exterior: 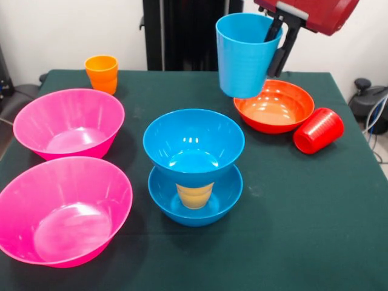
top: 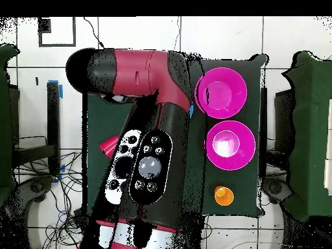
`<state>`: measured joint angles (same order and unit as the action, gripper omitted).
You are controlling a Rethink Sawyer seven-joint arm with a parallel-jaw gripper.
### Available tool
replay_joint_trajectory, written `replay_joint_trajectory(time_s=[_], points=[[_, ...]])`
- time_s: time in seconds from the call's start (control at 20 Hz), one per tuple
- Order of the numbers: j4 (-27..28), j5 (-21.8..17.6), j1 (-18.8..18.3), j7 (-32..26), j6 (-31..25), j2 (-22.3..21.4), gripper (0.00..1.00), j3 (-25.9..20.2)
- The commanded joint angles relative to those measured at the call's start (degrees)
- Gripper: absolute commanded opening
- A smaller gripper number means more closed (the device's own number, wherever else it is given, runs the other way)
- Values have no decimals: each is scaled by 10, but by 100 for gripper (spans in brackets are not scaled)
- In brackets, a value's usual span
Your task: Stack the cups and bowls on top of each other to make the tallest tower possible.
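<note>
A light blue cup (exterior: 244, 56) hangs upright in the air, with my gripper (exterior: 274, 53) shut on its right rim: one finger is inside the cup, the other outside. It is above the left edge of the orange-red bowl (exterior: 276, 108). The tower (exterior: 194, 163) stands at the table's middle: a blue bowl (exterior: 195, 203) at the bottom, a yellow cup (exterior: 194, 195) in it, and a second blue bowl (exterior: 194, 142) on top. The held cup is up and to the right of the tower. In the overhead view the arm (top: 146, 149) hides the gripper and the tower.
Two pink bowls (exterior: 68, 121) (exterior: 63, 209) sit at the left; from overhead they are the pink bowls (top: 224, 91) (top: 230, 144). An orange cup (exterior: 102, 73) stands at the far left corner, the same orange cup (top: 223, 195) seen from above. A red cup (exterior: 318, 130) lies on its side beside the orange-red bowl.
</note>
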<state>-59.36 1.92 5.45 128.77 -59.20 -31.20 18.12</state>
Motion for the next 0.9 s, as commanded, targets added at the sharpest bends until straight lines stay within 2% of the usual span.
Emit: replay_joint_trajectory(time_s=[0.05, 0.35, 0.9], points=[[-78, -50, -9, -66, 63, 32, 0, -69], [-83, -62, -13, -66, 92, 41, 0, -67], [-83, -86, -26, -71, 105, 51, 0, -73]])
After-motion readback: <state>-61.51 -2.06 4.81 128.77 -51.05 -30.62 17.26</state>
